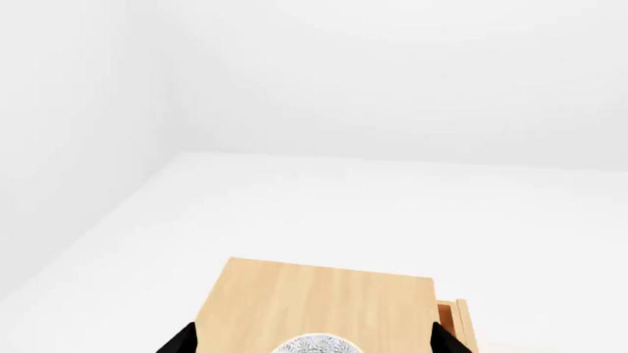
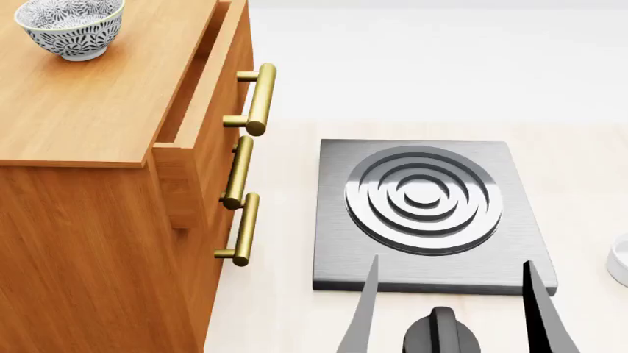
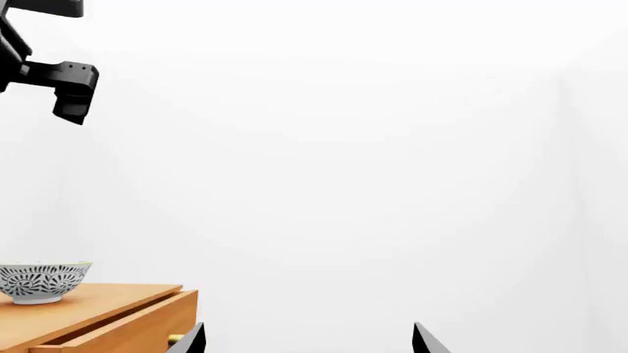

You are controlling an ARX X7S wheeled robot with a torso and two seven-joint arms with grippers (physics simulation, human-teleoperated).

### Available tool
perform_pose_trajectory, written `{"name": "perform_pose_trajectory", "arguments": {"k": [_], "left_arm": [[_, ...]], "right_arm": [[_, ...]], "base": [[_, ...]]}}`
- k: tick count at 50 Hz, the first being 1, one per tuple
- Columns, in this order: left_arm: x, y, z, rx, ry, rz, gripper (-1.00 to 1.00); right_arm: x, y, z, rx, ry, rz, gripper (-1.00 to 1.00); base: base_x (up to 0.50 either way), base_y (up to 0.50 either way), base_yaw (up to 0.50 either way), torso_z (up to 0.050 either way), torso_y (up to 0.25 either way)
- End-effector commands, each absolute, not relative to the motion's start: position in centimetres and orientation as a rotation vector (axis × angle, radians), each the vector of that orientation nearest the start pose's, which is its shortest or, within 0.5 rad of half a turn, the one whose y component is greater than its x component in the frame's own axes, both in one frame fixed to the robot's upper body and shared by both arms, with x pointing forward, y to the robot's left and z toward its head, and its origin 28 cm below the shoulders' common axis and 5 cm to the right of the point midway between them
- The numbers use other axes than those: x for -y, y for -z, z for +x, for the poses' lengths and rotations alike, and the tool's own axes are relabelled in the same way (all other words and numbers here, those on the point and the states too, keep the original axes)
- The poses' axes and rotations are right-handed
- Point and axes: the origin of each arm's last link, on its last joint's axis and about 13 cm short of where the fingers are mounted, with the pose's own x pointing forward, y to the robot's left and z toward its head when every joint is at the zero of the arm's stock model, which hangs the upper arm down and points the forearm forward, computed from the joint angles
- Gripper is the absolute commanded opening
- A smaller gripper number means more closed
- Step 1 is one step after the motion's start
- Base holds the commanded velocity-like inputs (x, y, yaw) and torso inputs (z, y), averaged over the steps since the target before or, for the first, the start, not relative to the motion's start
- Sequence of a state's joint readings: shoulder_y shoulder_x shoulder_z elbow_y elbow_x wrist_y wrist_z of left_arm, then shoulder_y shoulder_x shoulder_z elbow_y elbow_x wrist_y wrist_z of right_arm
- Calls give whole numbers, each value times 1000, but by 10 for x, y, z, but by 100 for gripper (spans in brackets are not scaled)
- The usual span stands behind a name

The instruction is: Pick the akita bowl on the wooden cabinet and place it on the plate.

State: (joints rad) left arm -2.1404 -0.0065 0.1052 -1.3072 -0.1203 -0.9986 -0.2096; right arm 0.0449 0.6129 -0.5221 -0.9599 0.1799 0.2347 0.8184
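The akita bowl [image 2: 69,29], white with a dark blue leaf pattern, stands on top of the wooden cabinet [image 2: 88,110] at the head view's far left. In the left wrist view the bowl [image 1: 316,346] lies between the two wide-apart black tips of my left gripper [image 1: 314,340], which is open above it. My right gripper [image 2: 446,294] hangs open and empty over the stove plate's near edge. The right wrist view shows the bowl [image 3: 44,282] on the cabinet [image 3: 98,312]. No red-ringed plate shows in any view.
A grey stove plate [image 2: 427,213] with raised rings lies right of the cabinet. The top drawer [image 2: 201,110] stands slightly pulled out, its brass handles [image 2: 257,99] jutting out. A white rounded object [image 2: 620,259] is cut off by the right edge. Part of the left arm [image 3: 59,81] hangs high above the bowl.
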Motion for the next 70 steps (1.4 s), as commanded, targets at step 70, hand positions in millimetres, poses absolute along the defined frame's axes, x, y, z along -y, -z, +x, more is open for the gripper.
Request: {"name": "perform_pose_trajectory", "arguments": {"k": [70], "left_arm": [[-238,-448,370,-252,-237,214,100]], "right_arm": [[80,-157,142,527,31,-41,100]], "base": [[0,0,0,0,0]]}}
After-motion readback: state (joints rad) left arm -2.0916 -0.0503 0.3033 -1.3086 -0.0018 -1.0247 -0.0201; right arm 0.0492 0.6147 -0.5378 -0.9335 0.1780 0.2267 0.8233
